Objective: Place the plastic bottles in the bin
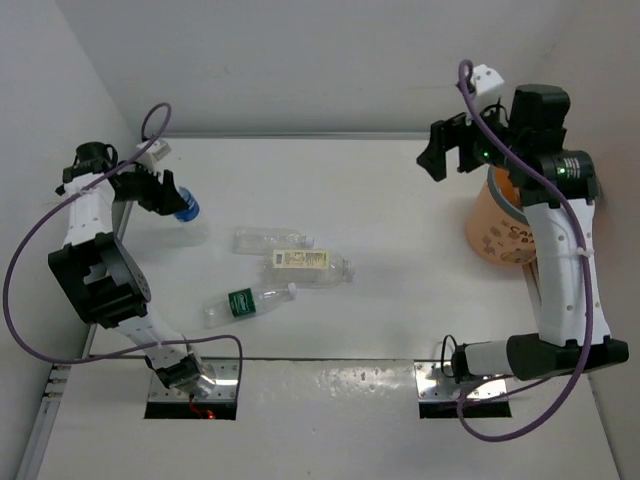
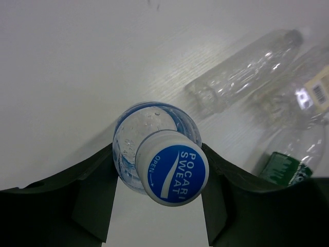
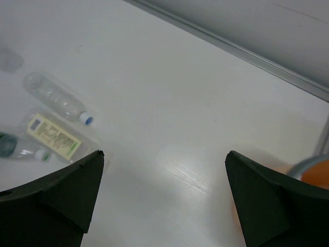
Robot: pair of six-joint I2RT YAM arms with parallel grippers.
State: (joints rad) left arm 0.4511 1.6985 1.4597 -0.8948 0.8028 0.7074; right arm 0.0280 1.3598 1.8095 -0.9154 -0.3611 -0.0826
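Note:
My left gripper (image 1: 172, 200) is shut on a clear bottle with a blue cap (image 1: 187, 210) at the far left of the table. In the left wrist view its cap (image 2: 175, 167) sits between my jaws (image 2: 159, 206). Three more bottles lie in the middle of the table: a nearly unlabelled one (image 1: 268, 238), a cream-labelled one (image 1: 310, 260) and a green-labelled one (image 1: 245, 302). The orange bin (image 1: 495, 230) stands at the right, partly hidden by my right arm. My right gripper (image 1: 447, 150) is open and empty, raised left of the bin.
The right wrist view shows the three lying bottles at its left, among them the unlabelled one (image 3: 56, 98) and the cream-labelled one (image 3: 54, 136), and the bin's edge (image 3: 316, 175) at the lower right. White walls enclose the table at the back and the sides.

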